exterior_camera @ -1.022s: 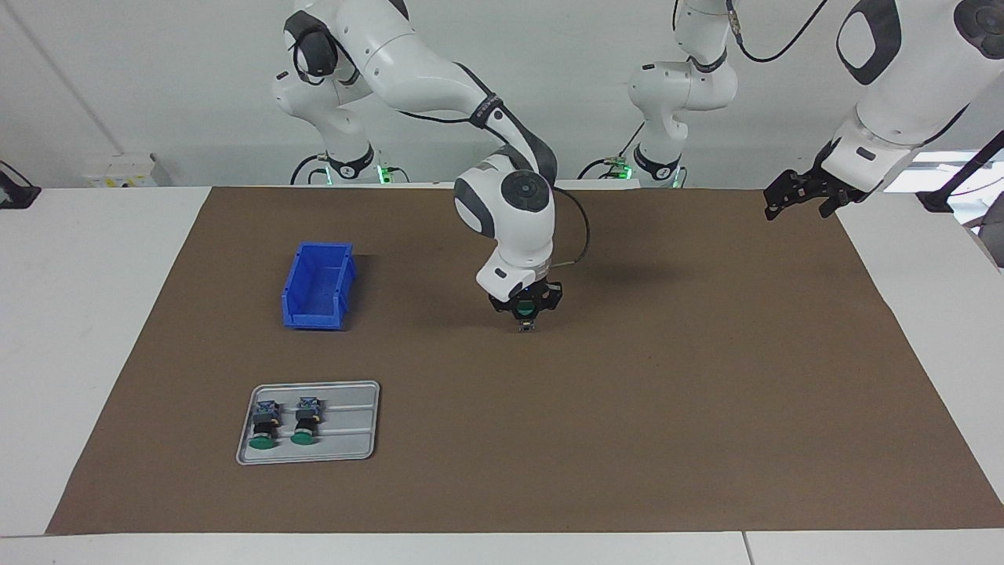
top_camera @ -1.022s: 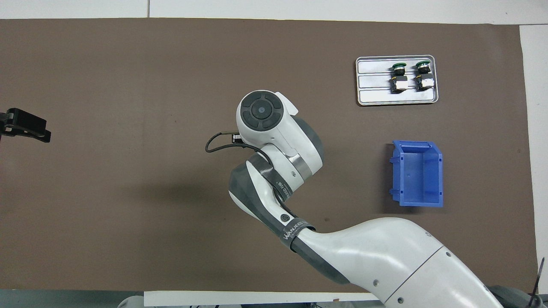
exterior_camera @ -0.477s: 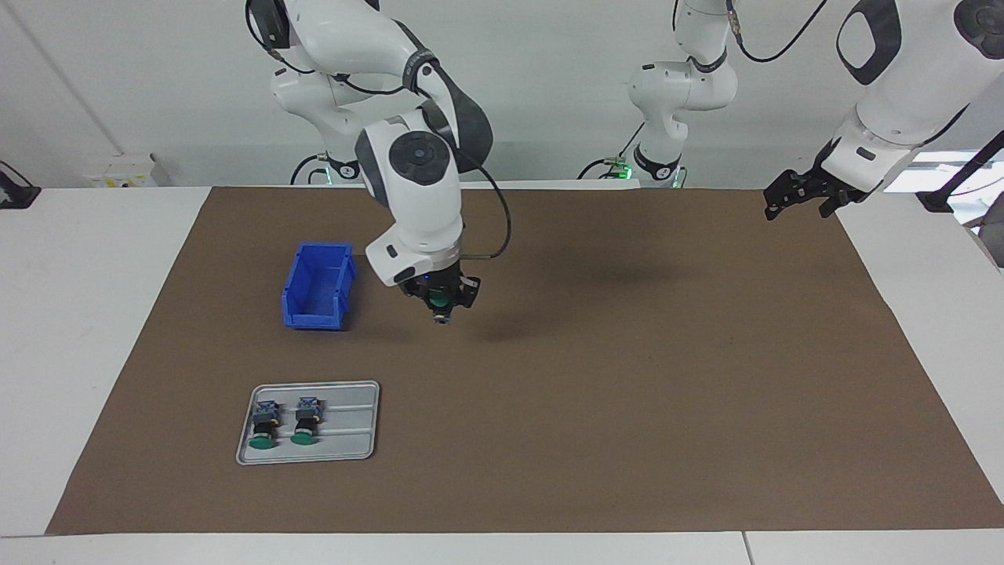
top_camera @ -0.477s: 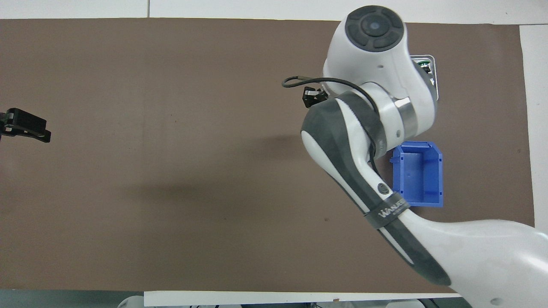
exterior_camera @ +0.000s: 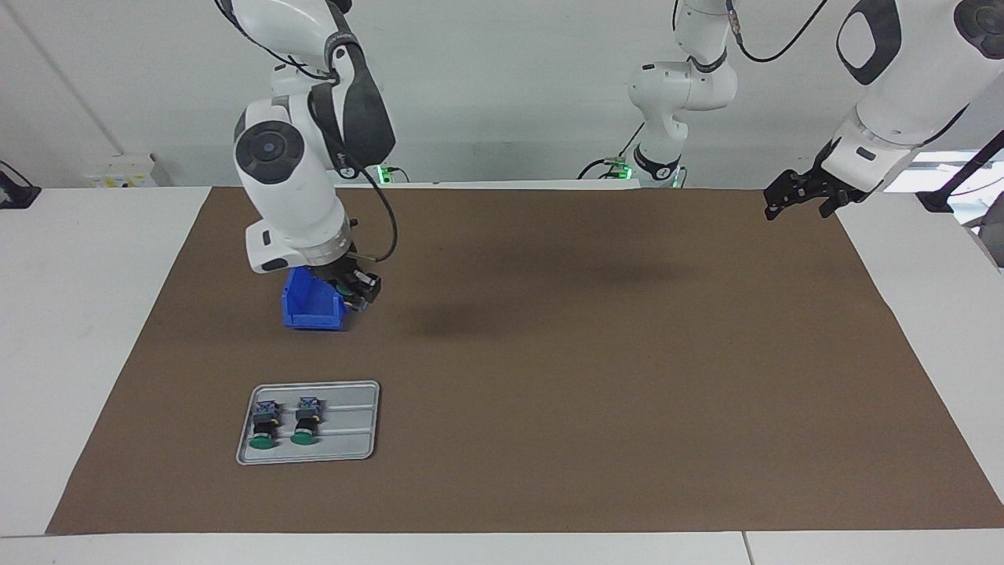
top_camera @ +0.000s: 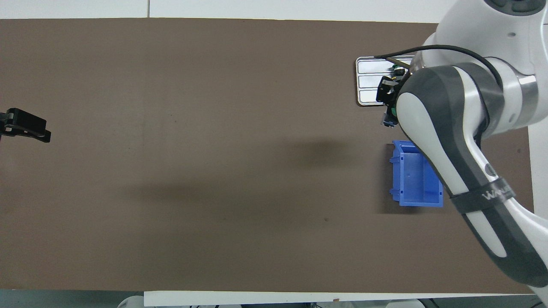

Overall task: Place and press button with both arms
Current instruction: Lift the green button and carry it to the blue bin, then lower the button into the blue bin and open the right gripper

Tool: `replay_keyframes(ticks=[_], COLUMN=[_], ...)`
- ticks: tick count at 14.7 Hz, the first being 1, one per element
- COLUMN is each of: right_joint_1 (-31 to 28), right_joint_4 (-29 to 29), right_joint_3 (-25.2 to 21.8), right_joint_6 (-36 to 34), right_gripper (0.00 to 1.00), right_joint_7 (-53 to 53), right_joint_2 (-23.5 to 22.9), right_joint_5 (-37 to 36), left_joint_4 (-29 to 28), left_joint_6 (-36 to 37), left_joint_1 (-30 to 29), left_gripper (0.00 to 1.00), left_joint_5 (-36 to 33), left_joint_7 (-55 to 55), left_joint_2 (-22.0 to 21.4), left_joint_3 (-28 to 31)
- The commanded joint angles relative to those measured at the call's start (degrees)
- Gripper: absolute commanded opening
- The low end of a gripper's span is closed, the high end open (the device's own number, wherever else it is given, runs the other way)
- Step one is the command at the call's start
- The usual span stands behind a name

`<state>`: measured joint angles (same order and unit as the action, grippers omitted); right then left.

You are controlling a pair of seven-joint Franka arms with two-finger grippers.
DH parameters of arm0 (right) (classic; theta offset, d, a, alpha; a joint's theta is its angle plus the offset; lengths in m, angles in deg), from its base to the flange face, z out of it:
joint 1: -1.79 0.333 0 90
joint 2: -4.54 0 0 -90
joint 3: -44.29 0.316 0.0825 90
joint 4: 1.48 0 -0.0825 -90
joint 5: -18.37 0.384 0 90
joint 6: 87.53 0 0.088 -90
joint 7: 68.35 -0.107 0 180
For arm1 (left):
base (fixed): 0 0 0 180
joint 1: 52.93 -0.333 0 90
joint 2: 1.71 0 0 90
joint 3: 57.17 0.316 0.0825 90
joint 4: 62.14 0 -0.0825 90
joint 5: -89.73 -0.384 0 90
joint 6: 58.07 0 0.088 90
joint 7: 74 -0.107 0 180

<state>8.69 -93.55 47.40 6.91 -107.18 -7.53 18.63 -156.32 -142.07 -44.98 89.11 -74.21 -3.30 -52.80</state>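
Observation:
My right gripper is shut on a green-capped button and hangs in the air at the blue bin, by the bin's wall toward the mat's middle. In the overhead view the right gripper shows between the bin and the metal tray, with the arm covering most of the tray. Two more buttons lie side by side in the tray. My left gripper waits open, raised over the mat's edge at the left arm's end.
A brown mat covers the table's middle. The tray lies farther from the robots than the bin, both toward the right arm's end. White table borders the mat on both ends.
My right arm has swung from over the mat's middle toward its own end, carrying the button to the blue bin. The left arm has not moved.

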Motion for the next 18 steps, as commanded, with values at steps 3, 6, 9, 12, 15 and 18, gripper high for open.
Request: replay_keyframes(ticks=[3,6,9,12,15,18], right_joint_1=[-6.36,-9.45,-8.84,-8.57,-8.66,-8.66], right_joint_4=[-14.88,-16.56,-22.51,-26.58,-27.37,-29.83], right_joint_3=[0.4,0.4,0.49,1.28,1.28,1.28], right_joint_6=[2.25,0.84,6.96,11.99,12.7,14.98], right_gripper=[0.23,0.23,0.23,0.23,0.23,0.23], right_joint_7=[5.48,11.22,11.93,12.37,18.6,24.92], right_joint_2=[11.53,13.65,15.67,16.47,16.47,16.65], right_joint_5=[0.18,-1.3,-3.69,-3.86,-3.86,-3.86], left_joint_4=[-1.09,-1.09,-1.09,-1.09,-1.09,-1.09], left_joint_6=[-0.55,-0.55,-0.55,-0.55,-0.55,-0.55], left_joint_1=[-0.04,-0.04,-0.04,-0.04,-0.04,-0.04], left_gripper=[1.0,1.0,1.0,1.0,1.0,1.0], left_joint_5=[-0.17,-0.17,-0.17,-0.17,-0.17,-0.17], left_joint_7=[-0.76,-0.76,-0.76,-0.76,-0.76,-0.76], left_joint_2=[-1.21,-1.21,-1.21,-1.21,-1.21,-1.21], left_joint_3=[0.2,0.2,0.2,0.2,0.2,0.2])
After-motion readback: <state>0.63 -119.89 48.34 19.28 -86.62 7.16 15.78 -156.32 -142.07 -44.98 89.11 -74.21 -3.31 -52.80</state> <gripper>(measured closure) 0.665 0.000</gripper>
